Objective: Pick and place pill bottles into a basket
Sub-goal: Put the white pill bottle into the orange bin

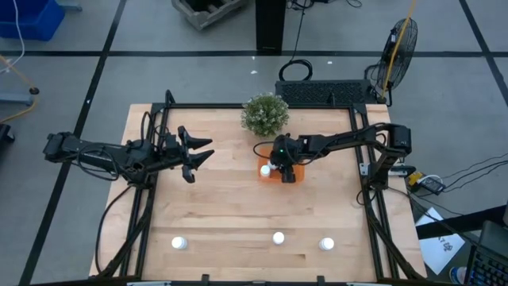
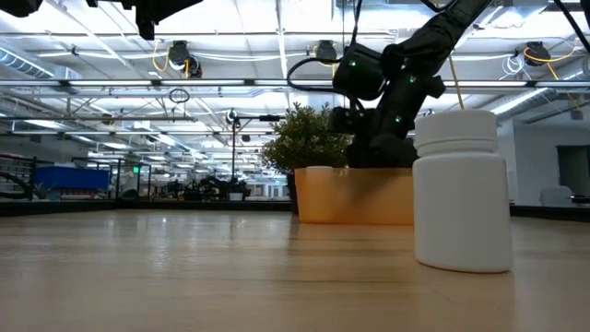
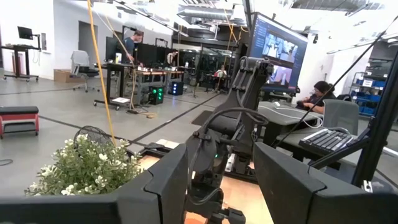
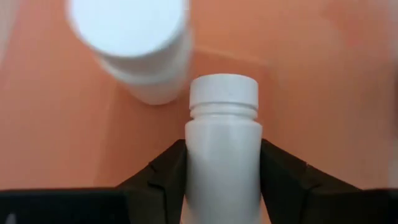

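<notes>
Arms at mid-table. My right arm reaches in from the table's right edge, elbow bent, wrist pitched down so that my right gripper (image 1: pixel 286 170) hangs directly over the basket (image 1: pixel 275 175). In the right wrist view the gripper (image 4: pixel 222 171) pinches a pill bottle (image 4: pixel 222 165) between its two dark fingers (image 4: pixel 163 171), one pressed to each side of the white body. The bottle's long axis runs straight out along the fingers, cap end leading, pointing down toward the orange basket floor (image 4: pixel 323 93). Just beyond that cap, a second bottle (image 4: pixel 134 43) already stands in the basket, its round cap facing the camera; it appears in the high view as a white spot (image 1: pixel 265 169) just beside my gripper. My left arm lies stretched from the table's left edge, its left gripper (image 1: pixel 198 155) held well apart from the basket with fingers partly open. Three bottles stand upright in a row along the near edge, far from both grippers: one (image 1: pixel 179 243), one (image 1: pixel 279 237), one (image 1: pixel 326 244). A green plant (image 1: pixel 265 114) sits just behind the basket.
</notes>
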Available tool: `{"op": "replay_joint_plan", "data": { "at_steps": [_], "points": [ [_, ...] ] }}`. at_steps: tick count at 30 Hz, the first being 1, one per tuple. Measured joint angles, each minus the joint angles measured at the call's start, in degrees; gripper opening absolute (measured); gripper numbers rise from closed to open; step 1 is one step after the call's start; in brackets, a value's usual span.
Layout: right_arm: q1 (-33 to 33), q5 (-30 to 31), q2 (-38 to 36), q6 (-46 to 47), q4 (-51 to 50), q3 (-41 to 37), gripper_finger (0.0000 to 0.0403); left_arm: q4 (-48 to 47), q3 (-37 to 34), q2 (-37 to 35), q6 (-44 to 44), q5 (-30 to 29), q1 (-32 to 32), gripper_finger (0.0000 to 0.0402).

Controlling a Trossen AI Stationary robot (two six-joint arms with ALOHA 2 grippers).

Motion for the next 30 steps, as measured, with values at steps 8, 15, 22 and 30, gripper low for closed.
{"op": "replay_joint_plan", "data": {
  "at_steps": [8,15,22,30],
  "points": [
    [0.0,4.7,-6.5,-0.1,0.4,0.0,0.0151,0.0,0.0,0.0,0.0,0.0,0.0,0.0186],
    [3.1,4.4,-13.9,0.7,2.2,0.0,0.0151,0.0,0.0,0.0,0.0,0.0,0.0,0.0186],
    [8.7,2.5,-16.3,1.4,11.5,0.1,0.0151,0.0,0.0,0.0,0.0,0.0,0.0,0.0186],
    [12.2,2.9,-16.3,6.5,24.7,0.1,0.0151,0.0,0.0,0.0,0.0,0.0,0.0,0.0186]
  ]
}}
